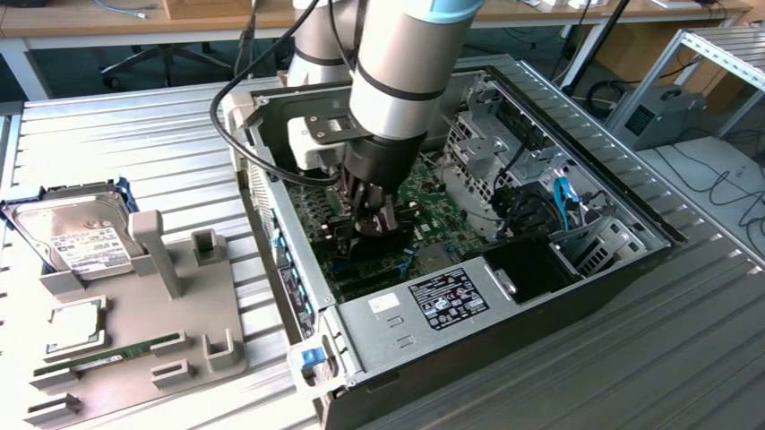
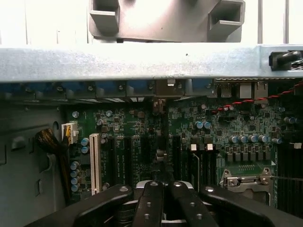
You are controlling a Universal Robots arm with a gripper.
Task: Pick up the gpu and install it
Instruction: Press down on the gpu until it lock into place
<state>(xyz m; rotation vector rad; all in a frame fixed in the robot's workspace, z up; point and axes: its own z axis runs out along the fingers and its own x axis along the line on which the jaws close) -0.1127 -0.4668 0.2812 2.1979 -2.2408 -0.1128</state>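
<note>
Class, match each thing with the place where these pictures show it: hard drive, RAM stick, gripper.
Things:
1. hard drive
2. RAM stick
3. gripper

Places:
a. inside the open computer case, over the motherboard
b. lying flat in the grey holder, at its end nearer the exterior camera
c. resting at the grey holder's far end

Pairs: 1-c, 2-b, 3-a

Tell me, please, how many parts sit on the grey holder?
3: a hard drive at its far end, a square chip midway, a green RAM stick at the near end; none seems hidden.
</note>
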